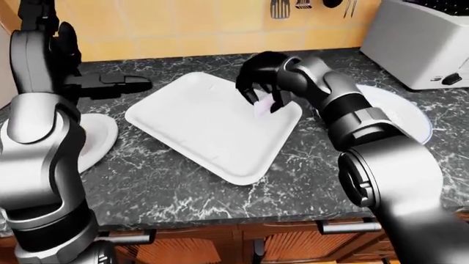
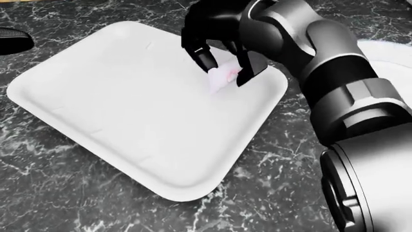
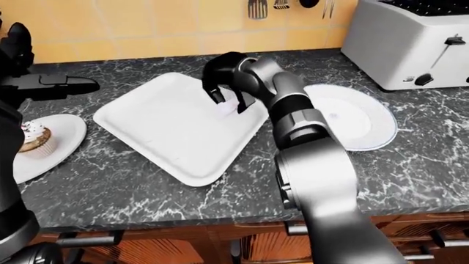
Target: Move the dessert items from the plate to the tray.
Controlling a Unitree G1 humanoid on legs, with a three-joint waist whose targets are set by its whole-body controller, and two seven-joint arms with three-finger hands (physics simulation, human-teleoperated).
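Head view | right hand (image 2: 222,60) pinching the pink-white dessert piece (image 2: 221,77) | piece hangs just below fingertips, over tray (image 2: 129,121) upper right | left hand (image 3: 51,82) far left, grip unclear

My right hand (image 2: 222,60) is over the upper right corner of the tray (image 2: 129,121), fingers closed round the pink-and-white dessert piece (image 2: 222,77), and my right forearm crosses the gap between tray and plate (image 3: 367,118), blocking that lane. The rest of the tray floor is bare, plenty of room to the left and bottom in the head view. My left hand (image 1: 121,85) sits just off the tray's upper left edge. A second plate with a cupcake (image 3: 33,137) guards the far left; the toaster (image 3: 410,41) walls off the top right.
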